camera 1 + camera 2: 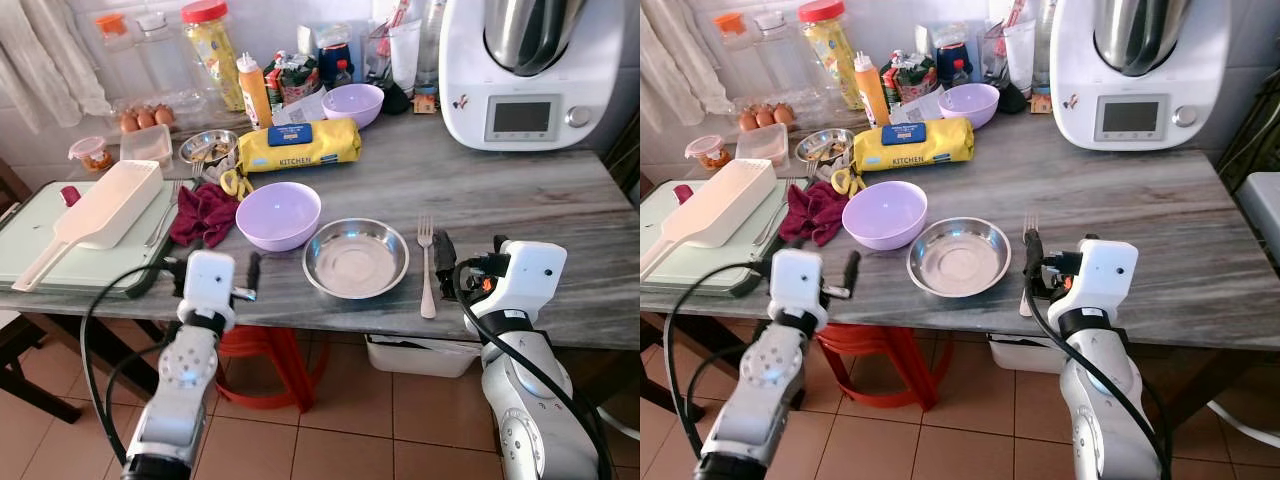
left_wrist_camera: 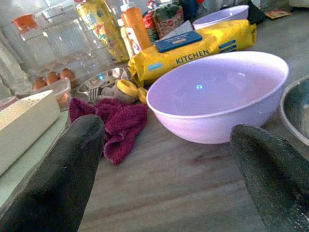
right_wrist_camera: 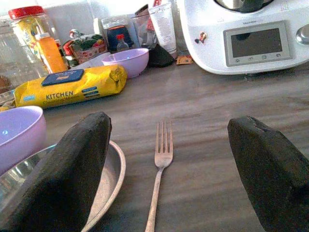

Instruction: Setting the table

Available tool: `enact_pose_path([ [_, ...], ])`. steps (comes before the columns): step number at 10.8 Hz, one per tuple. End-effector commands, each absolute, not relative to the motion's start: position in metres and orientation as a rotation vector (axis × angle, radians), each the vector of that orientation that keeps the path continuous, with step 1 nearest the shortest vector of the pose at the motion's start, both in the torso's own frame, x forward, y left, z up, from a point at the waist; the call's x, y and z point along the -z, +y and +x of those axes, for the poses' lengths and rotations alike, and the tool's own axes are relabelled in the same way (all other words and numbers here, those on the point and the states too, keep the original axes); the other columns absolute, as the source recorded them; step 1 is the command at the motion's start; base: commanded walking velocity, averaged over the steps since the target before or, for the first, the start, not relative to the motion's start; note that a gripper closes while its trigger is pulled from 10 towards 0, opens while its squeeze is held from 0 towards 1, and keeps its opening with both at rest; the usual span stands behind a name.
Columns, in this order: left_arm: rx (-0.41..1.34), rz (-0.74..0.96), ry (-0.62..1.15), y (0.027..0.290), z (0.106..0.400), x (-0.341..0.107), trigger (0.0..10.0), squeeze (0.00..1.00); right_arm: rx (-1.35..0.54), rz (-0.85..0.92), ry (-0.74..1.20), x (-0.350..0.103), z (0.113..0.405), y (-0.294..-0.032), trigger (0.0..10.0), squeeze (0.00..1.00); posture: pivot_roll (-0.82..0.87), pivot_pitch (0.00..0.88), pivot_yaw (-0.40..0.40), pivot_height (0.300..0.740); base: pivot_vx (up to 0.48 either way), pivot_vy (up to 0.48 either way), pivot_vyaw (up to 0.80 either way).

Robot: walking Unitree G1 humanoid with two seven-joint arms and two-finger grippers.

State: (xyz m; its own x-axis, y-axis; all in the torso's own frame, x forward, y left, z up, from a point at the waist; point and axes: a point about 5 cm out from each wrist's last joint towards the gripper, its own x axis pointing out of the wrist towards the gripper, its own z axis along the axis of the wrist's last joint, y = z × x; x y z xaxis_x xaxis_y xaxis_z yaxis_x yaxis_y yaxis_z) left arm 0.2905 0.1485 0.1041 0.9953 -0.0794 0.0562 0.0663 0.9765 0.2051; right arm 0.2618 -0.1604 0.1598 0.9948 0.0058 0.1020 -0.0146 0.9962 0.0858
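Containers first: we see a steel dish (image 1: pixel 356 258) at the table's (image 1: pixel 520 200) front edge, nothing in it, touching a lavender bowl (image 1: pixel 278 214) on its left, also bare inside. A second lavender bowl (image 1: pixel 352 104) sits far back by the yellow kitchen pack (image 1: pixel 298 145). A small steel bowl (image 1: pixel 209 147) holds bits we cannot identify. A clear tub (image 1: pixel 146 143) sits in front of the eggs (image 1: pixel 146 118). The fork (image 1: pixel 426 262) lies flat just right of the steel dish, tines pointing away.

Our left gripper (image 2: pixel 169 169) is spread wide, low at the edge, facing the near lavender bowl and maroon cloth (image 2: pixel 113 123). Our right gripper (image 3: pixel 166 164) is also wide, held above the table near the fork without touching it. The right wrist view reveals the appliance's (image 3: pixel 251 34) screen close up; head views add the white scoop (image 1: pixel 95 215) on a green tray (image 1: pixel 40 250).
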Motion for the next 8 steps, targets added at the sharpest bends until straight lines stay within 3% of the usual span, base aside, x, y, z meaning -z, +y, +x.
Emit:
enact_pose_path([
  [1, 0.062, 0.210, -0.063, 0.1545, 0.2902, -0.1046, 10.0, 0.00, -0.020, 0.092, -0.097, -0.1608, 0.2624, -0.1579, 10.0, 0.00, -0.13, 0.017, 0.129, 0.740, 0.000, 0.000, -0.69],
  [3, 0.077, 0.215, -0.056, 0.1535, 0.2900, -0.1041, 10.0, 0.00, -0.022, 0.094, -0.091, -0.1585, 0.2611, -0.1580, 10.0, 0.00, -0.14, 0.023, 0.130, 0.740, 0.000, 0.000, -0.74],
  [8, 0.105, 0.229, -0.056, 0.1513, 0.2888, -0.1045, 10.0, 0.00, 0.006, 0.123, -0.072, -0.1555, 0.2620, -0.1621, 10.0, 0.00, -0.14, 0.032, 0.143, 0.740, -0.284, 0.000, 0.00],
])
